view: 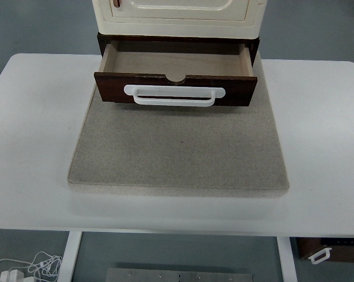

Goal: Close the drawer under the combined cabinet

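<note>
We see the grey mat (177,153) bare before the open drawer (175,88), white worktop (36,117) free either side, cabinet (177,14) blocking behind.

A grey speckled mat (177,147) lies centred on the white desk (36,129). At its far edge stands the cream cabinet (177,14), its dark wooden drawer (175,73) beneath, pulled out toward the near side.

White table (36,135), grey mat (177,153) flat on it, cabinet (177,17) w/ open drawer (175,73) prob. on mat

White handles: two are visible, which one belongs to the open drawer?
The long white handle on the dark drawer front on the table; the other small handle is under the table, bottom right.
</note>
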